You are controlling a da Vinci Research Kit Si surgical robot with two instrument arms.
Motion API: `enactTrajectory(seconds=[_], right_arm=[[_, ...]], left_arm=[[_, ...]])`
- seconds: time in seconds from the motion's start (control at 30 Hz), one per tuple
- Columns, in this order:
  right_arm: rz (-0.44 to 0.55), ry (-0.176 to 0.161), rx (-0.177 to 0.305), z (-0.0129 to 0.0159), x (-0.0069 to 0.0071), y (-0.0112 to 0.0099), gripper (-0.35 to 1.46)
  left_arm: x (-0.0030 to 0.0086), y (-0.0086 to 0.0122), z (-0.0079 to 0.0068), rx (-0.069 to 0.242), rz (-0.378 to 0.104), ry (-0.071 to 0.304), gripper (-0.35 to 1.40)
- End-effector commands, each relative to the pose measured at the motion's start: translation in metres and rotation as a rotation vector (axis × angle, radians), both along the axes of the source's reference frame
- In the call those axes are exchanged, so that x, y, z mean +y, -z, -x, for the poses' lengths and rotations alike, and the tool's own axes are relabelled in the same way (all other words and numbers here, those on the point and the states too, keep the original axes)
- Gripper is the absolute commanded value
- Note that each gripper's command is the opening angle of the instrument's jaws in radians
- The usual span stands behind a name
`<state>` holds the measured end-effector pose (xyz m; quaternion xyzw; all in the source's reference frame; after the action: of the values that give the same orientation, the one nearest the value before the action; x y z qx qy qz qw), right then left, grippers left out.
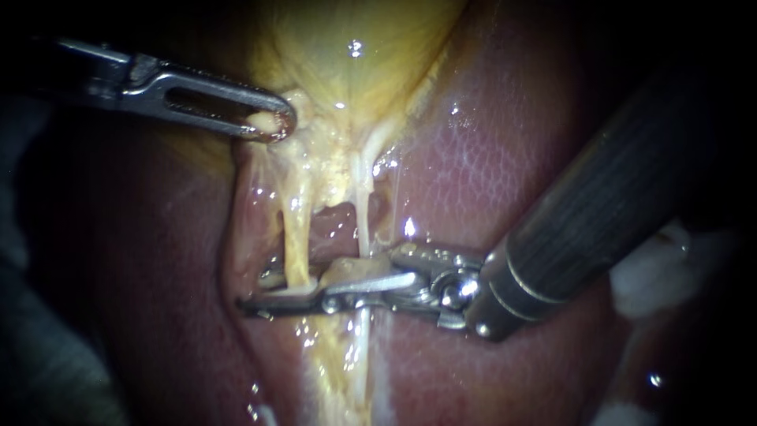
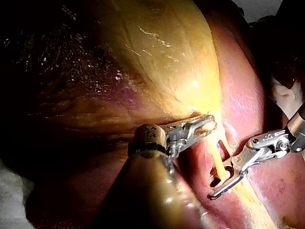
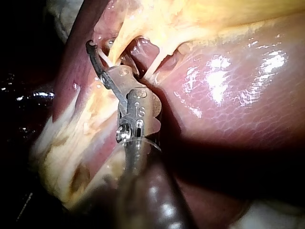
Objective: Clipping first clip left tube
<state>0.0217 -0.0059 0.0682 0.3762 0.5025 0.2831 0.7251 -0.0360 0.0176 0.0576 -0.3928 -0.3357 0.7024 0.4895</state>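
**Between the jaws of my right instrument (image 1: pixel 272 290) (image 2: pixel 221 183): the pale yellow left tube (image 1: pixel 293 237) (image 2: pixel 218 164)**

Nearest the camera, my right instrument's dark ribbed shaft ends in two long silver jaws. They stand apart, with a gap showing between them. The left tube, a soft yellowish strand, runs down through that gap close to the jaw tips, one jaw on each side of it. I cannot tell whether both touch it. Nearer the hinge, the thin white right tube (image 1: pixel 364 213) crosses the same jaws, partly hidden by them. Beyond the jaw tips, further up the tubes, my left instrument (image 1: pixel 272 122) (image 2: pixel 205 124) has its slotted silver jaws clamped on the narrow, lumpy end of the glossy yellow gallbladder (image 1: pixel 355 47) (image 2: pixel 162 52). Wet, dark red liver (image 1: pixel 489 173) (image 2: pixel 243 100) lies beside and under both instruments.
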Motion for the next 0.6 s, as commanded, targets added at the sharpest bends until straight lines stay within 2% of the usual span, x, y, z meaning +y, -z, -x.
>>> enactTrajectory(seconds=[0.03,0.27,0.37,0.47,0.6], right_arm=[[0.0,0.0,0.0,0.0,0.0,0.0,0.09],[0.0,-0.003,-0.001,-0.0004,0.0001,-0.0001,0.4],[0.001,-0.022,0.009,-0.0006,0.0002,-0.0001,0.46],[0.013,-0.061,-0.002,-0.0009,0.0003,-0.0002,0.5],[0.018,-0.06,-0.001,-0.0006,0.0004,-0.0002,0.5]], left_arm=[[0.0,0.0,0.0,0.0,0.0,0.0,-0.35],[0.0,0.0,0.0,0.0,0.0,0.0,-0.35],[0.0,0.0,-0.0001,0.0,0.0,0.0,-0.35],[0.0,0.0,-0.0001,0.0,0.0,-0.001,-0.35],[0.0,0.0,-0.0002,-0.001,0.0,-0.001,-0.35]])
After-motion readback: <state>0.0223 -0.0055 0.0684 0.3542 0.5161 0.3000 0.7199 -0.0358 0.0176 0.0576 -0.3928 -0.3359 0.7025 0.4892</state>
